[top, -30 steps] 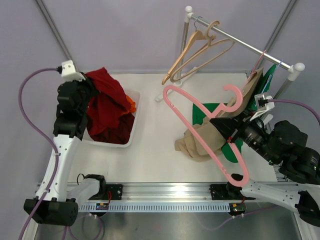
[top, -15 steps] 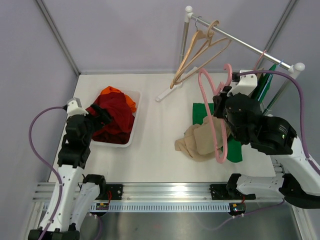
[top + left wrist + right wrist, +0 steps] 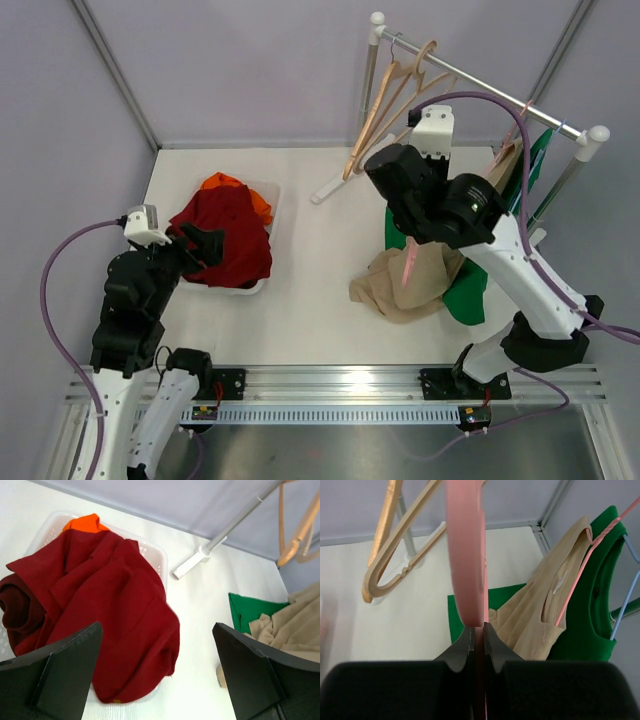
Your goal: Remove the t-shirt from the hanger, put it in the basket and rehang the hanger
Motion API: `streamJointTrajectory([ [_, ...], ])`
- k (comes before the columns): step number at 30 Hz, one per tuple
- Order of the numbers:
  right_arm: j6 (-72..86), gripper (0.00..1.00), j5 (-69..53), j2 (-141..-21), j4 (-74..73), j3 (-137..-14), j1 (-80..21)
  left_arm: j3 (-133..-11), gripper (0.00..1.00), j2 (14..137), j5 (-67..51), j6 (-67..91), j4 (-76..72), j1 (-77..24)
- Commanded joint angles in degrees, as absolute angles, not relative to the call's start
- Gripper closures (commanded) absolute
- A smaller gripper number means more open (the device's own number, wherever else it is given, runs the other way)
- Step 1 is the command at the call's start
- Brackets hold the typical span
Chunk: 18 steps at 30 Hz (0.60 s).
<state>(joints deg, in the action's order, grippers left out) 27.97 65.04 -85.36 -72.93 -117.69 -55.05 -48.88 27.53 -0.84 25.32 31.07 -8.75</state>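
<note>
You are seeing the pink hanger [image 3: 465, 555] blurring against the right wrist lens and running off the top edge. From above, the right arm [image 3: 450, 205] is covering most of it and the right pincer [image 3: 479, 650]. Red clothes [image 3: 100, 620] are hiding most of the basket [image 3: 155, 560]. The bottom edge is cutting off the fingers [image 3: 60, 675] of the left pincer [image 3: 156, 630].

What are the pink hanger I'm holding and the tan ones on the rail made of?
The pink hanger, clamped in the right gripper, looks like smooth moulded plastic: uniform, slightly glossy colour. The tan hangers look like matt wood, though plastic can't be excluded.
</note>
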Motion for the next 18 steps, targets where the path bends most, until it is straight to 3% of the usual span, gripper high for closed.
streamJointTrajectory([
  [1,27.3,1.00,67.4,-87.4,-71.1,-119.1,-49.8,-52.0,0.01,26.3,0.1,21.6,34.4,-11.0],
  [5,22.5,1.00,66.9,-89.1,-59.6,-116.2,-41.8,-53.5,0.01,24.3,2.5,20.1,34.6,-15.2],
  [18,11.3,1.00,70.2,-100.6,-35.0,-121.4,-33.9,-52.2,0.01,22.3,-17.6,16.2,34.6,-20.7],
])
